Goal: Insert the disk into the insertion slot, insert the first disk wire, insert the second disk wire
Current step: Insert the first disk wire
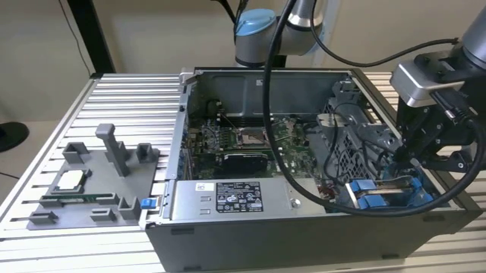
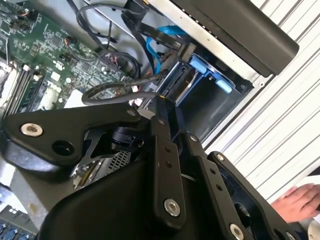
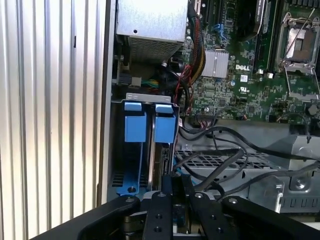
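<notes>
The insertion slot (image 1: 383,196) is a grey bay with blue rails at the near corner of the open computer case, on the exterior view's right. In the first wrist view the slot (image 3: 131,160) has two blue latch tabs at its mouth. The disk (image 3: 161,162) sits inside it, with only its dark edge and blue carrier tab showing. My gripper (image 1: 404,158) hangs just above the bay. Its fingers (image 3: 166,186) stand close together at the disk's end, seemingly shut on a disk wire (image 3: 200,167) whose black lead runs in between them. The gripper (image 2: 167,107) hides the connector itself.
A grey labelled power-supply box (image 1: 227,199) lies beside the bay, and the motherboard (image 1: 243,142) is behind it. Loose black cables cross a perforated metal cage (image 3: 235,162). A grey fixture plate (image 1: 91,187) sits on the ribbed table. A person's hand (image 2: 300,202) rests outside the case.
</notes>
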Robot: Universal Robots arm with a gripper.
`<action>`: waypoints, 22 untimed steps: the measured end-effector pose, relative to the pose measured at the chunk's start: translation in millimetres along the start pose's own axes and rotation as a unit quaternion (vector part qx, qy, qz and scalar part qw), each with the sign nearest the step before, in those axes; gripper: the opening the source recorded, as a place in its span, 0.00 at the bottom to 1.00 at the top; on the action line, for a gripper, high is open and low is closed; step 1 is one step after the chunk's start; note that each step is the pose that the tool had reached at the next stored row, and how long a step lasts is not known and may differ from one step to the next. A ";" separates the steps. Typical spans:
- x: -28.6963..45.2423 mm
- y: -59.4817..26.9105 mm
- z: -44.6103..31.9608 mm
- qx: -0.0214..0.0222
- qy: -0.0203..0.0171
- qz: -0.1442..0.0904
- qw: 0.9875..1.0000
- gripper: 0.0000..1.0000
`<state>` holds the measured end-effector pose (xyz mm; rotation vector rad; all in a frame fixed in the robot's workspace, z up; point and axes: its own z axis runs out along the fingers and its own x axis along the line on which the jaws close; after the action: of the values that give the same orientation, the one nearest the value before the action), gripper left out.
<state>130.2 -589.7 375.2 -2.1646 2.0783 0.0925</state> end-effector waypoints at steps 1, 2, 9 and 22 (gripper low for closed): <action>0.9 0.1 0.4 -0.002 0.000 0.001 1.000 0.00; 1.7 0.2 0.8 -0.004 0.000 0.002 1.000 0.00; 4.9 -1.0 4.0 -0.021 -0.003 0.008 1.000 0.00; 9.4 -21.7 10.8 -0.036 -0.017 0.010 0.999 0.00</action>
<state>152.8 -596.6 364.4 -2.1669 2.1105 0.2070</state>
